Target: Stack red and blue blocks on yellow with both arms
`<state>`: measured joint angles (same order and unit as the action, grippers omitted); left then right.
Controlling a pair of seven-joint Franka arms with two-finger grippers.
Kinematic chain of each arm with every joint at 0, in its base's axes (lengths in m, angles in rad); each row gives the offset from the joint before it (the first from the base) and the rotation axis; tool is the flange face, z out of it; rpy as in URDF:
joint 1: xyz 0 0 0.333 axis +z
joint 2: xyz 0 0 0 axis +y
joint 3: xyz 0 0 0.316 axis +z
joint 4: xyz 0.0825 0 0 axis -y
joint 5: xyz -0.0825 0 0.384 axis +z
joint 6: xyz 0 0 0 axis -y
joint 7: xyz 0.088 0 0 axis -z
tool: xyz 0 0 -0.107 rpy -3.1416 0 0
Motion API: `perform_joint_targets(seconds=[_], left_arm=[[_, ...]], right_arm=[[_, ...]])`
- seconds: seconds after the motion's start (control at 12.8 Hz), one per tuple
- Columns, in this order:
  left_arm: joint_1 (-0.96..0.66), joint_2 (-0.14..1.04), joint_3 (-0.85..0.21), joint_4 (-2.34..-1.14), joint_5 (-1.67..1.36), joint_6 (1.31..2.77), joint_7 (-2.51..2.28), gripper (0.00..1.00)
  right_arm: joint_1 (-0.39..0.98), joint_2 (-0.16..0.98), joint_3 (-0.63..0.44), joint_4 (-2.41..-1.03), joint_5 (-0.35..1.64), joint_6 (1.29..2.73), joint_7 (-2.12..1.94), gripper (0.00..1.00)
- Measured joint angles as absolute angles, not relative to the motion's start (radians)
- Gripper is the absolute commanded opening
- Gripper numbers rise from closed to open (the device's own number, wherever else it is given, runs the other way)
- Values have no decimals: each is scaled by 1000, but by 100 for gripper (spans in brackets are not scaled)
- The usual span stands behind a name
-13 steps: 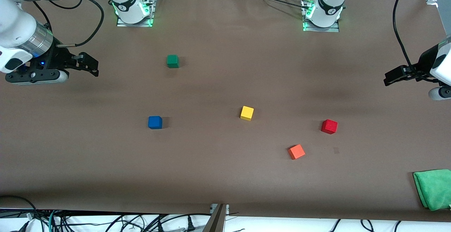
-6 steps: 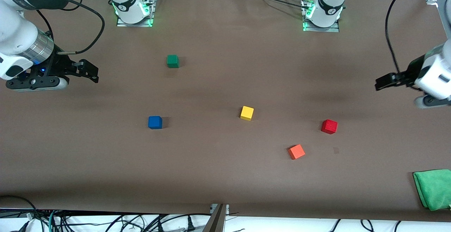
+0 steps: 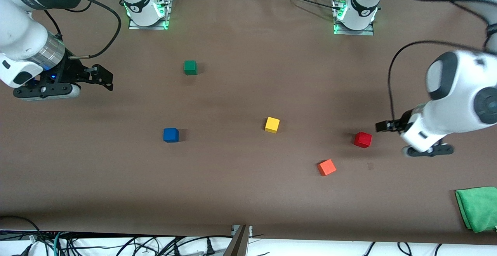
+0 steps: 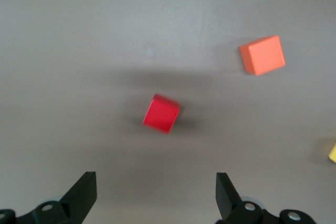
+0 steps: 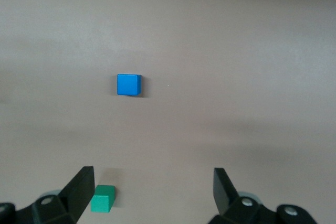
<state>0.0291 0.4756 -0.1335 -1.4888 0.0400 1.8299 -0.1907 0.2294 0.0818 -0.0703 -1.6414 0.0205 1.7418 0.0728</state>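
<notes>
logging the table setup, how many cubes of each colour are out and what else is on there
red cube: 1
blue cube: 1
yellow cube: 1
orange cube: 1
green cube: 1
green cloth: 1
total: 6

Bystanders around the orange cube [image 3: 326, 167]
Green cube [image 3: 190, 67] well apart, farther from the camera; green cloth [image 3: 478, 208] nearer, at the table's [image 3: 248, 194] edge.

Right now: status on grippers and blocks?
Left gripper open, over the table by the red block. Right gripper open, empty, short of the blue block. Yellow block bare; nothing stacked, nothing in the way.
</notes>
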Motion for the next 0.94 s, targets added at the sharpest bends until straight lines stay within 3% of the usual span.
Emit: perform_joint_targets(seconds=[0.39,0.94], left_arm=[[28,538,-130,-1657,59,2120,-110,100],[34,619,-127,-1738,122,2297,41,100]], right_arm=[[241,147,-69,-1641,20,1740,70,100],[293,182,-68,-1641,19,1735,71,100]])
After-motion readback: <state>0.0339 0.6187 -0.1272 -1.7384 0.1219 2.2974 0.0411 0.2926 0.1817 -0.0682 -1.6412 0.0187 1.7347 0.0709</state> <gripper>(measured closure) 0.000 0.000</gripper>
